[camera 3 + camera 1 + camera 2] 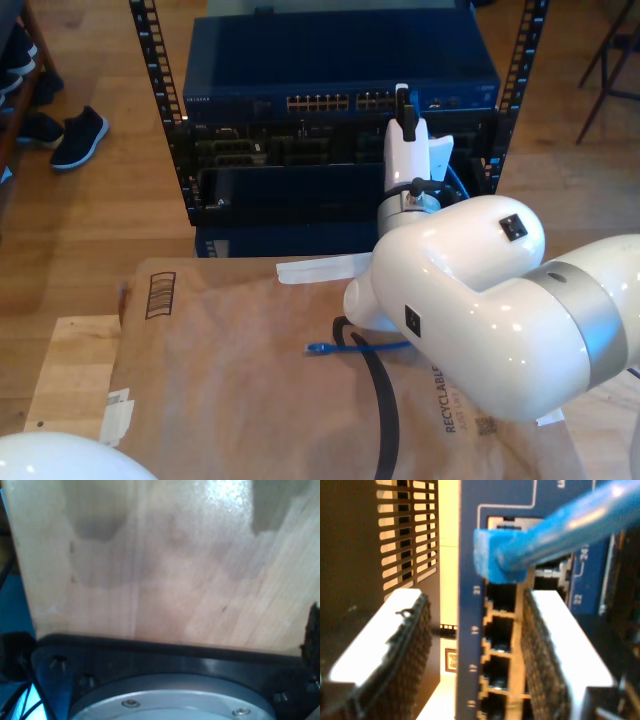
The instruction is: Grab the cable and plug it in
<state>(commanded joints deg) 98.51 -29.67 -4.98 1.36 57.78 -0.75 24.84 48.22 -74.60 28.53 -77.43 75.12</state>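
- While raised to the front of the dark blue rack-mounted network switch [340,80], my second gripper [477,645] stands with jaws partly open, gripping nothing.
- Black ribbed pads [415,645] on white fingers, one to each side of the switch's column of numbered ports [500,630].
- Just beyond the fingertips: thin bright blue ethernet cable [570,522], its blue plug [492,555] at a port opening; whether fully seated, cannot tell.
- Other cable end [318,348] loose on the brown paper sheet [230,380], under that arm.
- My first gripper: jaws unseen, state impossible to tell; pale wooden board [160,565] ahead of its black mounting flange [165,655].
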